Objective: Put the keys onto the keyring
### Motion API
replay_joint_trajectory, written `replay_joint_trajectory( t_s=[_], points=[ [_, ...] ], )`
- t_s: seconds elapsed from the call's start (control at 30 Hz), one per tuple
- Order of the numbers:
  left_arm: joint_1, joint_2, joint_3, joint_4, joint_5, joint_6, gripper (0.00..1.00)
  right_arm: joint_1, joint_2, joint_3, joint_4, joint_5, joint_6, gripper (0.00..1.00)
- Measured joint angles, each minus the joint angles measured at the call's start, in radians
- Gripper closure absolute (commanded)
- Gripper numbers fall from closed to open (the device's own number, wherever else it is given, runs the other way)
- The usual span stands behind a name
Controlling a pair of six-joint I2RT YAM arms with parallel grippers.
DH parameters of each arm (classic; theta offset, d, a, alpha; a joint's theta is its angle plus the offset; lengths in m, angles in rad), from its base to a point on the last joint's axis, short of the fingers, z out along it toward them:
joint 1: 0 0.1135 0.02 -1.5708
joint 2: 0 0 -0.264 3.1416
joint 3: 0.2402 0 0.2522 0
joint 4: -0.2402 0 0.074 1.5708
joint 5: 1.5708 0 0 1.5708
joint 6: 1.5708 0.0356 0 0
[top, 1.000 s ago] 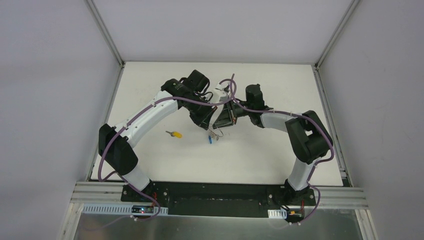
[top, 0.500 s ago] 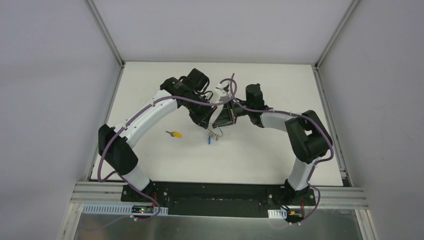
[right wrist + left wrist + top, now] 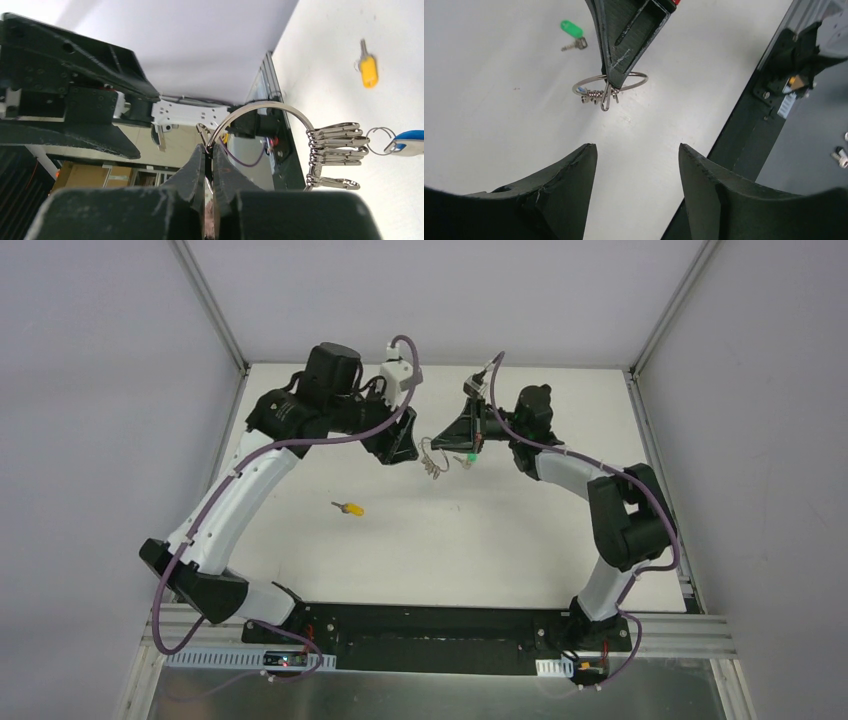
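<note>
My right gripper point(image 3: 209, 147) is shut on the thin silver keyring point(image 3: 260, 110), held above the table with a row of silver clips point(image 3: 332, 147) and the blue-headed key point(image 3: 407, 142) hanging from it. In the top view the keyring point(image 3: 432, 455) hangs between both grippers. The green-headed key point(image 3: 570, 30) lies on the table apart from the ring. The yellow-headed key point(image 3: 349, 508) lies alone further left. My left gripper point(image 3: 636, 150) is open and empty, a short way off the keyring point(image 3: 610, 87).
The white table point(image 3: 500, 540) is walled in by grey panels on three sides. A black base rail point(image 3: 430, 625) runs along the near edge. Purple cables loop over both arms.
My left gripper opened and pulled back up. My right gripper lifted the keyring toward the far side. The green key now shows on the table.
</note>
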Motion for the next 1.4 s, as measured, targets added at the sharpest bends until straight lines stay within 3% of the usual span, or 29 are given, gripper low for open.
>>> replay_joint_trajectory(
  t_s=[0.2,0.5,0.87,1.17,1.4],
  points=[
    [0.071,-0.02,0.012,0.119,0.049,-0.181,0.36,-0.011,-0.025,0.03,0.129,0.068,0.182,1.0],
    [0.106,0.05,0.006,0.279,0.144,-0.402,0.47,-0.011,-0.026,0.03,0.249,0.142,0.38,1.0],
    [0.106,0.05,-0.071,0.382,0.18,-0.48,0.65,-0.016,-0.026,0.002,0.286,0.17,0.45,1.0],
    [0.106,0.052,-0.099,0.418,0.196,-0.49,0.67,-0.019,-0.026,-0.011,0.29,0.179,0.466,1.0],
    [0.107,0.056,-0.103,0.423,0.181,-0.488,0.78,-0.021,-0.026,-0.018,0.298,0.184,0.472,1.0]
  ],
)
